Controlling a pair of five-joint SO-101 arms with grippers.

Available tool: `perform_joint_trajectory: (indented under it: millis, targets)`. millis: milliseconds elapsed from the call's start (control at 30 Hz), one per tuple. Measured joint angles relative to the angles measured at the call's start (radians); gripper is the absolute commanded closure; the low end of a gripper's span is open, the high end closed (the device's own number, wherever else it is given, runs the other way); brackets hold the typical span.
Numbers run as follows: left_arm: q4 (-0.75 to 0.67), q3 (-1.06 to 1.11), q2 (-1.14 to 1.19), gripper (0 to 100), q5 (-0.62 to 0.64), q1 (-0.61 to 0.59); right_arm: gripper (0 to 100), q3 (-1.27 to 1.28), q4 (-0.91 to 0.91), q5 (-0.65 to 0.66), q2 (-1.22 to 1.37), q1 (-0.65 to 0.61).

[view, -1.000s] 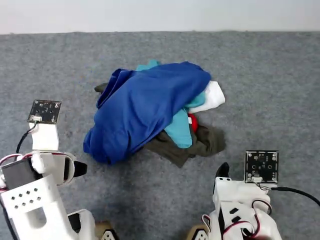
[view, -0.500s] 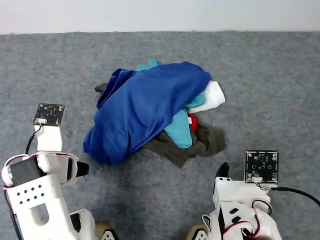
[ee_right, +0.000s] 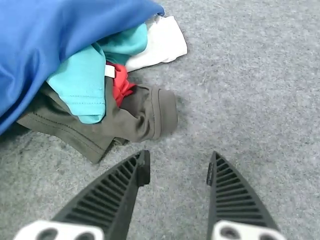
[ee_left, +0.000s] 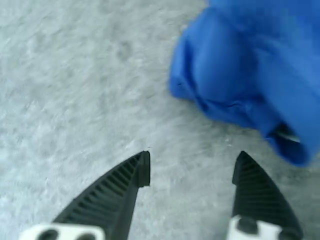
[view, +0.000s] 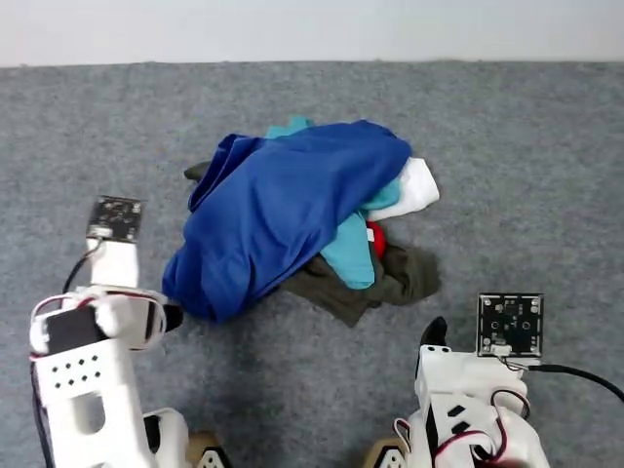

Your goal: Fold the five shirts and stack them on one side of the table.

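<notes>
A heap of shirts lies mid-table. A blue shirt (view: 283, 210) covers most of it, over a teal one (view: 351, 249), a white one (view: 414, 190), a bit of red (view: 375, 237) and an olive one (view: 390, 278). My left gripper (ee_left: 194, 160) is open just above the carpet, a short way from the blue shirt's (ee_left: 245, 75) near lower edge, holding nothing. My right gripper (ee_right: 179, 157) is open and empty over bare carpet, just short of the olive shirt (ee_right: 140, 117). Beyond that lie the red (ee_right: 119, 82), teal (ee_right: 85, 75) and white (ee_right: 157, 45) shirts.
The table is covered in grey carpet (view: 526, 156), with bare room on all sides of the heap. A pale wall (view: 312, 29) runs along the far edge. The left arm (view: 93, 341) and right arm (view: 468, 400) stand at the near edge.
The left arm has shifted right, toward the blue shirt's lower left edge. The right arm and the heap have not moved.
</notes>
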Motion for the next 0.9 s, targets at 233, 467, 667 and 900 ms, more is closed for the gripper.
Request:
perform_joint_trajectory:
  millis: [233, 467, 667, 900]
  targets:
    - [-0.008, 0.038, -0.002, 73, -0.005, 0.195, 80.0, 0.0, 0.0, 0.0, 0.0, 0.0]
    - [-0.009, 0.117, -0.002, 73, -0.005, 0.293, 80.0, 0.015, -0.1, -0.006, 0.0, 0.0]
    - [-0.009, 0.121, -0.002, 73, -0.005, 0.304, 80.0, 0.215, -0.477, -0.006, 0.0, -0.003]
    - [-0.009, 0.121, -0.002, 73, -0.006, 0.302, 79.9, 0.551, -0.545, -0.006, 0.006, -0.005]
